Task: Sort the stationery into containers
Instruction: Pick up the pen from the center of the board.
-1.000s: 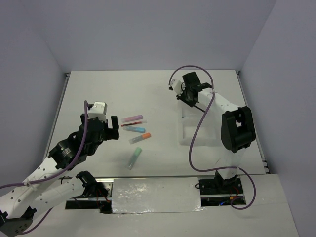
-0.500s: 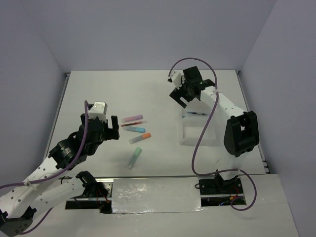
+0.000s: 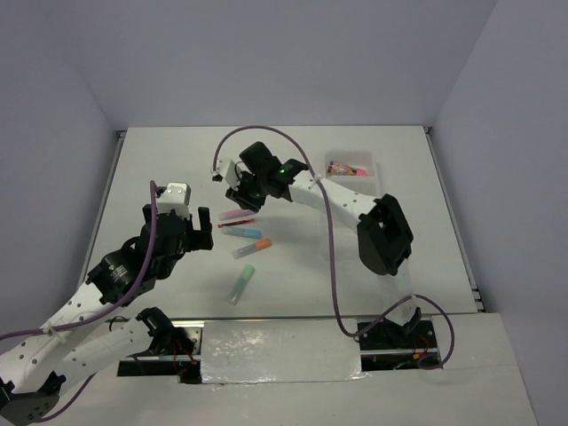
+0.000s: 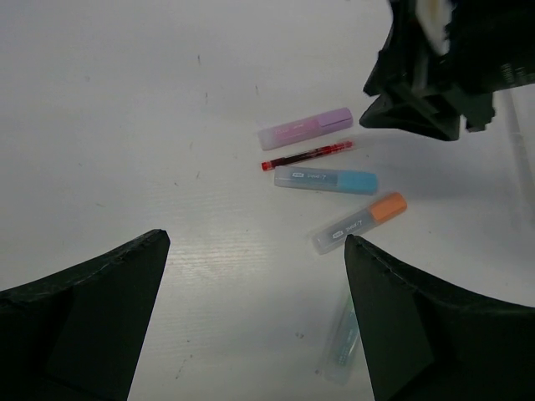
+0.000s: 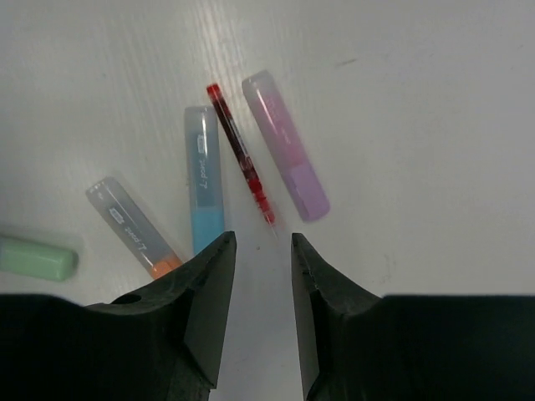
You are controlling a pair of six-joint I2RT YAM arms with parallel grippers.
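Note:
Five pens lie in a cluster left of centre: a pink highlighter (image 3: 238, 214), a thin red pen (image 3: 236, 224), a blue highlighter (image 3: 249, 234), an orange one (image 3: 253, 248) and a mint-green one (image 3: 243, 282). My right gripper (image 3: 238, 195) hovers just beyond the pink highlighter, open by a narrow gap and empty. In the right wrist view its jaws (image 5: 263, 242) point at the tip of the red pen (image 5: 241, 154), between the blue (image 5: 204, 180) and pink (image 5: 284, 146) highlighters. My left gripper (image 3: 206, 229) is wide open and empty, left of the cluster. The translucent tray (image 3: 371, 161) stands at the right, partly hidden by the right arm.
The tray's far compartment holds pink-red items (image 3: 346, 168). The right arm's links stretch across the table middle from its base. In the left wrist view the right gripper (image 4: 426, 75) hangs close over the pink highlighter (image 4: 305, 129). The table's side rails run along left and right edges.
My right gripper let a thin dark pen drop into the tray, then swung left across the table to the pen cluster. The left arm has not moved.

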